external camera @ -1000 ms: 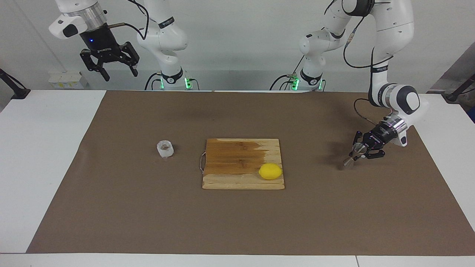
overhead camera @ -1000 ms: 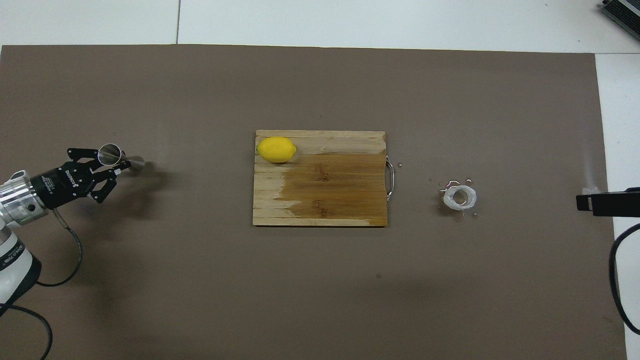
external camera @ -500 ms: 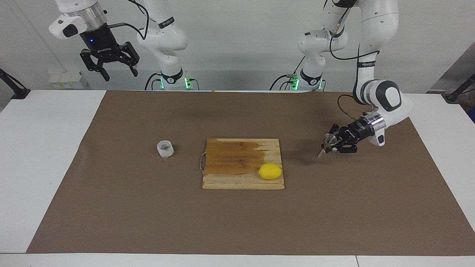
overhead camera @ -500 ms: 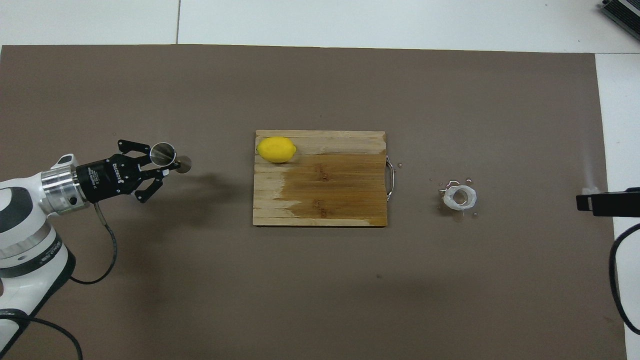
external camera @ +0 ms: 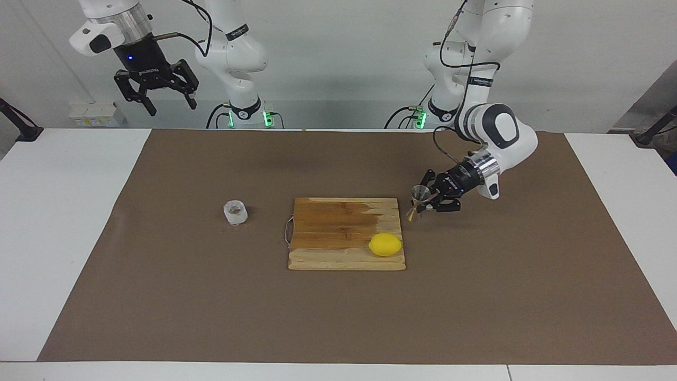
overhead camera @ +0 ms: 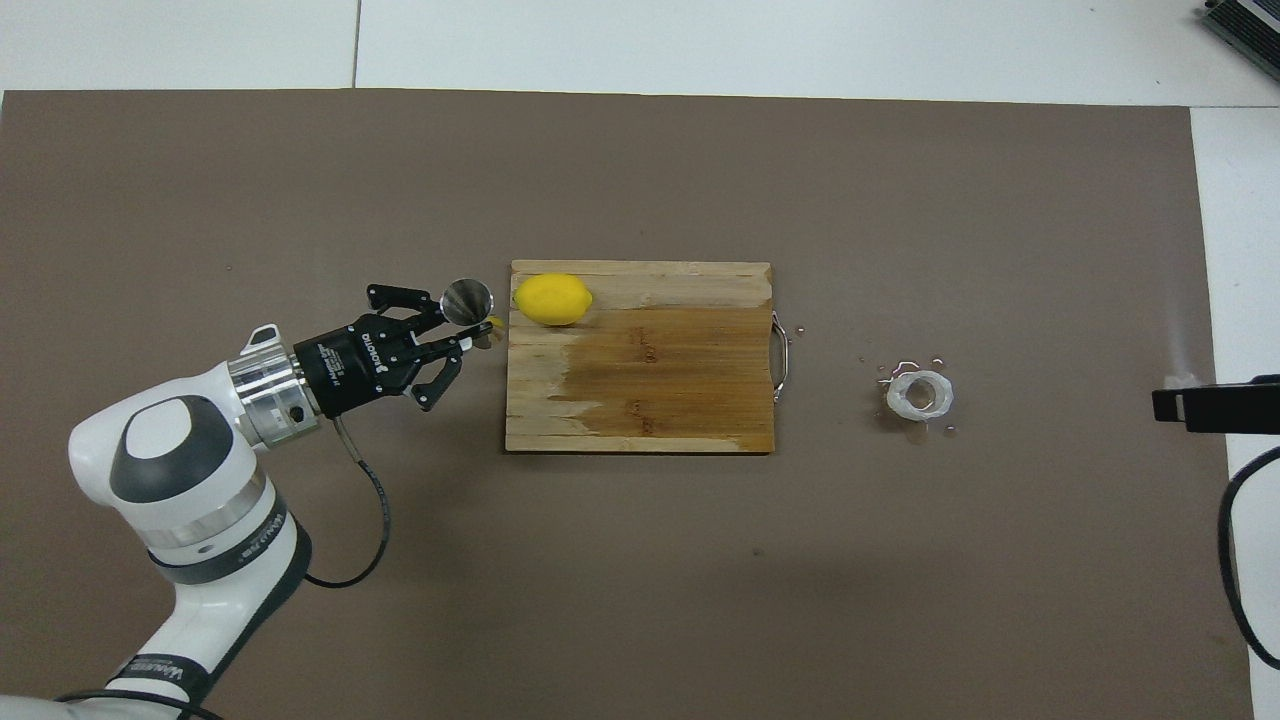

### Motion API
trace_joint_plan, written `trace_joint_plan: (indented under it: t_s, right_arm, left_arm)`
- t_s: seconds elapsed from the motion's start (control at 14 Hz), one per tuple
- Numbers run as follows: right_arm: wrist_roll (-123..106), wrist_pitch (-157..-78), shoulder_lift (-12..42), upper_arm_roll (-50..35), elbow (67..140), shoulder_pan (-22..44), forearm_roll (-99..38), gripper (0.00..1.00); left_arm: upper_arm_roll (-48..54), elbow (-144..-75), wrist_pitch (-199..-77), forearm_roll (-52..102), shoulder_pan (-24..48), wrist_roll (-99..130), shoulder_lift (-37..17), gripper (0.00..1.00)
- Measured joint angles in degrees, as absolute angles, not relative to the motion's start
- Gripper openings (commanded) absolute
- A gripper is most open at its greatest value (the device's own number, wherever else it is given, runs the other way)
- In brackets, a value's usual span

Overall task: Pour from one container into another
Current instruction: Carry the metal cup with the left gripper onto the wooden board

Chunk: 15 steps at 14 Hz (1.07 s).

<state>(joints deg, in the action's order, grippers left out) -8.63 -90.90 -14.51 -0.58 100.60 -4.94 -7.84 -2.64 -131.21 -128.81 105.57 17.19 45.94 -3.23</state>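
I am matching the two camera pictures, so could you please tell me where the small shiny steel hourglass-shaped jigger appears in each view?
Facing view: the small shiny steel hourglass-shaped jigger is right of centre, held by the left gripper beside the wooden cutting board.
Overhead view: the jigger is left of centre, beside the same board edge.
Shared landmark: the yellow lemon on the board corner closest to the jigger.

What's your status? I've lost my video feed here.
Left gripper shut on jigger, airborne beside cutting board. Right gripper open, waiting. Glass cup untouched. Board, lemon between.
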Motion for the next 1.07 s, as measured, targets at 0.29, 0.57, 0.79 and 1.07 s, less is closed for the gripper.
trace_joint_plan:
  t_s: [0.29,0.57,0.79,1.07]
  right_arm:
    - [-8.6,-90.9,-14.5,-0.6,100.6,-4.9,-7.8,1.0]
    - [-8.6,-90.9,-14.5,-0.6,100.6,-4.9,-7.8,1.0]
    - [-8.6,-90.9,-14.5,-0.6,100.6,-4.9,-7.8,1.0]
    - [-8.6,-90.9,-14.5,-0.6,100.6,-4.9,-7.8,1.0]
  left_arm:
    - [-2.7,-131.3,-133.3,111.7,22.2,45.7,-3.2,0.0]
    - [-2.8,-130.8,-135.2,113.1,23.9,45.7,-3.3,0.0]
    - [-2.8,-129.8,-136.4,116.2,27.0,45.6,-3.9,0.0]
    - [-2.7,-128.8,-136.3,128.3,29.5,37.4,-6.9,0.0]
